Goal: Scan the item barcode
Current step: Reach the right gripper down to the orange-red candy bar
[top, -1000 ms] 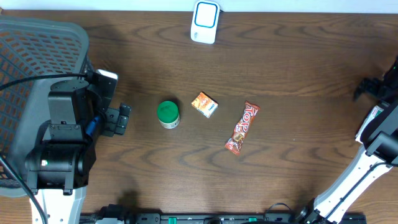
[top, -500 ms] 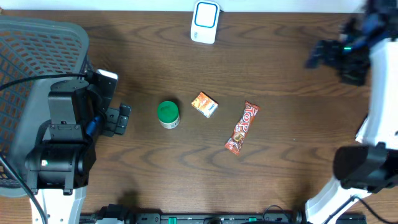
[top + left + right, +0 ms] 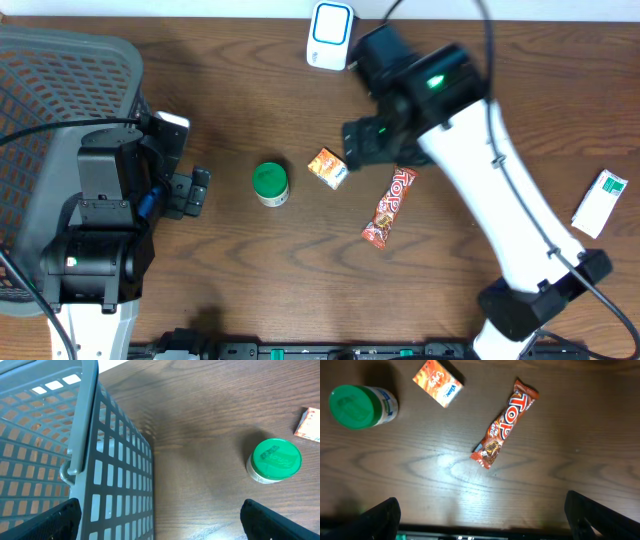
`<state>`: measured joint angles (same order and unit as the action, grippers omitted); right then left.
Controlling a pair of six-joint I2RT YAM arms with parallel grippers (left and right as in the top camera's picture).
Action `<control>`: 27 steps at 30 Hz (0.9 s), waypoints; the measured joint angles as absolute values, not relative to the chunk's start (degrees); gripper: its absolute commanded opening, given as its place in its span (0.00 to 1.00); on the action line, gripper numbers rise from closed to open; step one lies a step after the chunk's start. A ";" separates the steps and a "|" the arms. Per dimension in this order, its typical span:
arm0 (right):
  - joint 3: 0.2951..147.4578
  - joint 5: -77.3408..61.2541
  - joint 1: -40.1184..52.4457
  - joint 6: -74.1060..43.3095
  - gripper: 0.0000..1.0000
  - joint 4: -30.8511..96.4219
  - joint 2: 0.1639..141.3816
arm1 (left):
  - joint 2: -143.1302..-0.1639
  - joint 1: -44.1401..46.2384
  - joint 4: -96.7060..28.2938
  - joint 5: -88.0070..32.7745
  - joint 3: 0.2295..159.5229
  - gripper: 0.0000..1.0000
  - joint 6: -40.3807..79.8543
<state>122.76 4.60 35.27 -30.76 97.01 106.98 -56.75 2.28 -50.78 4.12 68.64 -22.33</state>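
Dark wooden table [image 3: 250, 270] carries jar [image 3: 269, 184], small box [image 3: 329, 168], candy bar [image 3: 389, 206]; both jaws gape empty.

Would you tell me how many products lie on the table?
4: green-lidded jar left of centre, orange box beside it, candy bar right of that, white-green box far right. The right arm may hide more.

At the far edge sits a white scanner [image 3: 330, 35] with a blue face. Near the middle a small jar [image 3: 270, 184] stands upright, its lid green. Close on its right an orange carton [image 3: 328, 167] lies flat, turned askew. Beyond that an orange-red candy bar [image 3: 389, 206] lies diagonally. A white-and-green box [image 3: 600, 202] lies well apart, far right.
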 measured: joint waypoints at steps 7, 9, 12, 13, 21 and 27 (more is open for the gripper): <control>114.52 11.68 44.38 -37.08 0.99 90.85 105.86 | -56.75 2.28 -50.76 4.14 68.64 0.99 -22.33; 108.99 12.53 45.56 -37.80 0.99 87.11 105.67 | -56.75 2.28 -50.78 4.14 68.64 0.99 -22.31; 99.96 13.17 46.78 -39.55 0.99 82.70 105.71 | -56.75 2.28 -50.81 4.14 68.64 0.99 -22.33; 97.93 13.23 46.87 -40.03 0.99 81.95 105.73 | -56.75 2.28 -50.81 4.12 68.64 0.99 -22.31; 80.03 10.85 47.11 -43.77 0.94 70.35 105.82 | -56.75 2.28 -50.76 4.14 68.64 0.99 -22.33; 71.18 9.21 47.11 -44.97 0.83 59.46 105.75 | -56.75 2.28 -50.81 4.10 68.64 0.99 -22.33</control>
